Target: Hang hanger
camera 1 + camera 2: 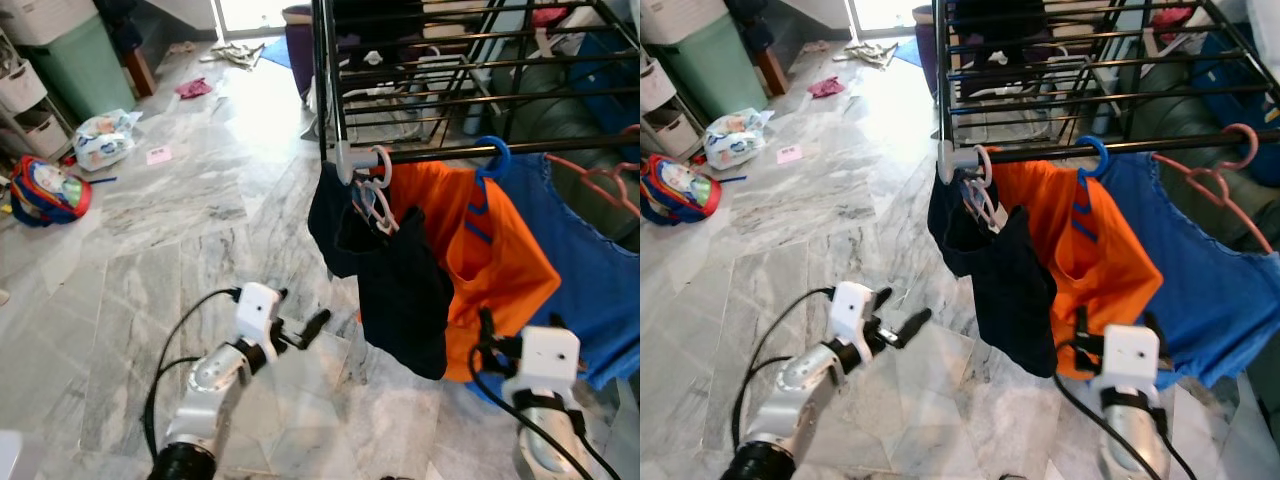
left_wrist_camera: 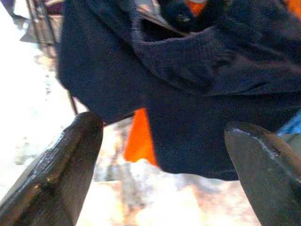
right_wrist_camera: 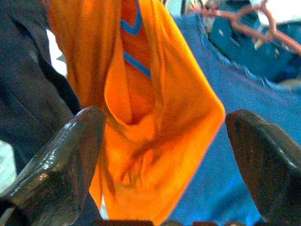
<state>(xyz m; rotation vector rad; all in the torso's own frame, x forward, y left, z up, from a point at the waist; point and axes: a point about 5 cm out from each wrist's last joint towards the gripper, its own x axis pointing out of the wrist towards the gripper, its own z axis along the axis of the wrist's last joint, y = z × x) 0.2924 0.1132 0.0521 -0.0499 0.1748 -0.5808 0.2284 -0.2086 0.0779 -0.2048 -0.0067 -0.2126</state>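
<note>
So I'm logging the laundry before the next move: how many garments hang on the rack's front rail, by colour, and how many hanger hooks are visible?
Dark navy garment: 1
Orange garment: 1
Blue garment: 1
White hanger hook: 1
Blue hanger hook: 1
Pink hanger hook: 1
Total: 3 garments, 3 hooks
Both claws, left and right, are open and hold nothing.

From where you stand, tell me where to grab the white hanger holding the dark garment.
Grip the white hanger just below its hook, where its bars show above the dark garment. Come from the robot's left with the left gripper, probably: that side is open floor, while the orange shirt crowds the other side.
</note>
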